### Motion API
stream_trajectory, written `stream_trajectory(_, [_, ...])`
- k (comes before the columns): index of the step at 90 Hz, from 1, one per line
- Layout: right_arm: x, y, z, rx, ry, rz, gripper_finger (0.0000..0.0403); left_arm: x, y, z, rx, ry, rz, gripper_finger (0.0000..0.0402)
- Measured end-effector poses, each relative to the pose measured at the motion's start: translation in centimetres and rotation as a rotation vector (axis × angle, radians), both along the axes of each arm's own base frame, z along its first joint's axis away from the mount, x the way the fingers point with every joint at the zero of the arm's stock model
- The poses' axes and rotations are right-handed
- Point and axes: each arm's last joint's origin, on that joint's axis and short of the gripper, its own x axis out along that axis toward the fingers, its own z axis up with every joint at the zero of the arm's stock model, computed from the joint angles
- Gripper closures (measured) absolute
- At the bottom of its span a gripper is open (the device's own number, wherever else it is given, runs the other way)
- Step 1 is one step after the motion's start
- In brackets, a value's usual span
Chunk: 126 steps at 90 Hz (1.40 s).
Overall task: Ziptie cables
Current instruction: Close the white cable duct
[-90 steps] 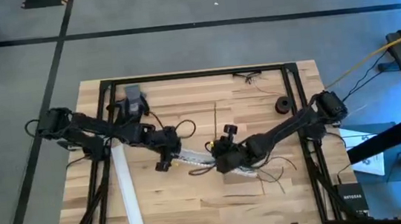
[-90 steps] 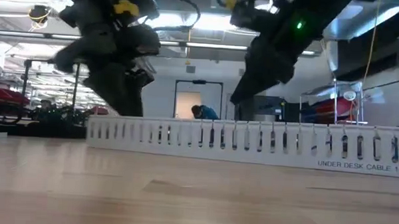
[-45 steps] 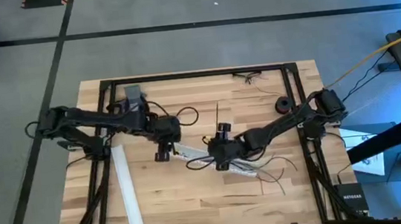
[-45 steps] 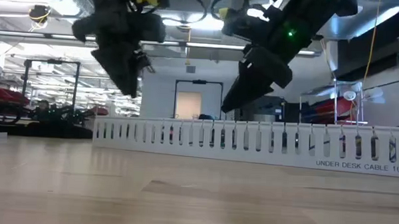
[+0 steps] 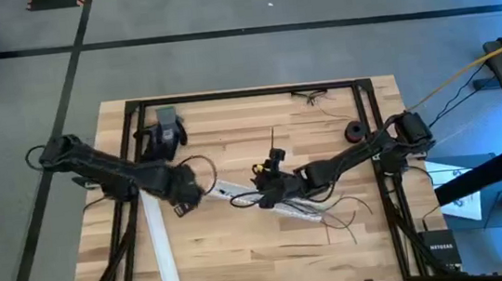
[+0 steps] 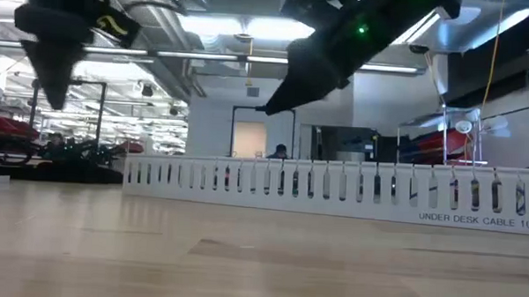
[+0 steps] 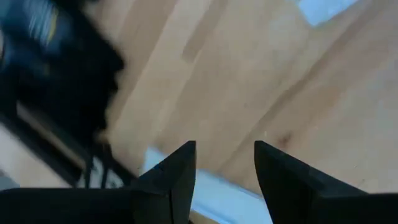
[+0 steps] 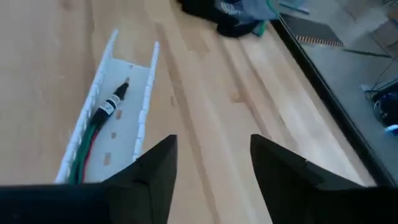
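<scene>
The left pincer (image 5: 181, 207) hangs above the worktop (image 5: 245, 263) at about 9 o'clock from its centre, just beside the upper end of a long plain white strip (image 5: 162, 253) that runs toward 6 o'clock. In the left wrist view its two dark fingers (image 7: 177, 174) stand apart with bare wood between them, so it is released and grasps nothing.

The right pincer (image 5: 264, 195) sits near the middle of the worktop, over a white slotted channel (image 5: 281, 205) that lies slanted from 10 toward 4 o'clock. Its fingers (image 8: 155, 171) are also spread, released, holding nothing.

The cables (image 8: 93, 127) lie inside that channel: green and red wires ending in a dark plug with a white label. More thin dark wires trail out onto the wood toward 4 o'clock (image 5: 343, 213).

The ziptie (image 5: 271, 144), a thin straight black strip, lies on the wood at 12 o'clock from the right pincer, apart from it.

In the low view the channel's slotted wall (image 6: 334, 191) spans the worktop, both arms above it.
</scene>
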Motion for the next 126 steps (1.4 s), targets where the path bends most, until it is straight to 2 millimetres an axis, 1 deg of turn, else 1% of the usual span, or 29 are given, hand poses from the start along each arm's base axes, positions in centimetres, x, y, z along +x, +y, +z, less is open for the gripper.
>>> stream_trajectory(9, [-0.2,0.9,0.0,0.122,-0.059,-0.048,0.0207,-0.5,-1.3,-0.5,0.004,-0.065,0.13,0.0247])
stream_trajectory(14, [-0.5,1.7,-0.1,0.157,-0.068,-0.048,0.0207,-1.1,-1.8,-1.1,0.012,-0.081,0.202,0.0247])
stream_trajectory(22, [-1.1,3.1,-0.5,0.161,-0.064,-0.026,0.0207,-1.9,-2.6,-2.2,-0.014,-0.089,0.32,0.0247])
stream_trajectory(33, [-2.3,4.2,-1.4,0.097,-0.078,-0.035,0.0207,-2.8,-3.4,-3.8,-0.058,-0.096,0.457,0.0247])
stream_trajectory(44, [-3.1,4.2,-2.7,0.059,-0.099,-0.043,0.0207,-3.5,-4.0,-5.3,-0.092,-0.115,0.547,0.0247])
stream_trajectory(59, [-3.9,3.8,-4.2,0.103,-0.128,-0.017,0.0207,-4.5,-4.3,-7.2,-0.115,-0.129,0.641,0.0247])
stream_trajectory(69, [-4.1,3.7,-4.5,0.107,-0.142,-0.004,0.0207,-5.0,-4.1,-8.4,-0.122,-0.146,0.679,0.0247])
stream_trajectory(82, [-4.1,3.7,-4.5,0.088,-0.147,0.019,0.0207,-5.2,-3.9,-9.9,-0.176,-0.183,0.669,0.0249])
stream_trajectory(89, [-4.1,3.7,-4.5,0.089,-0.148,0.02,0.0207,-5.4,-3.8,-10.3,-0.181,-0.19,0.666,0.0264])
stream_trajectory(95, [-4.1,3.7,-4.5,0.088,-0.148,0.02,0.0207,-5.4,-3.8,-10.3,-0.181,-0.186,0.653,0.0286])
stream_trajectory(112, [-4.1,3.7,-4.5,0.086,-0.146,0.022,0.0207,-5.3,-3.7,-10.3,-0.178,-0.182,0.593,0.0381])
stream_trajectory(116, [-4.1,3.7,-4.5,0.086,-0.146,0.022,0.0207,-5.3,-3.7,-10.3,-0.178,-0.183,0.595,0.0389])
stream_trajectory(126, [-4.1,3.7,-4.5,0.086,-0.146,0.022,0.0207,-5.3,-3.7,-10.3,-0.177,-0.182,0.577,0.039])
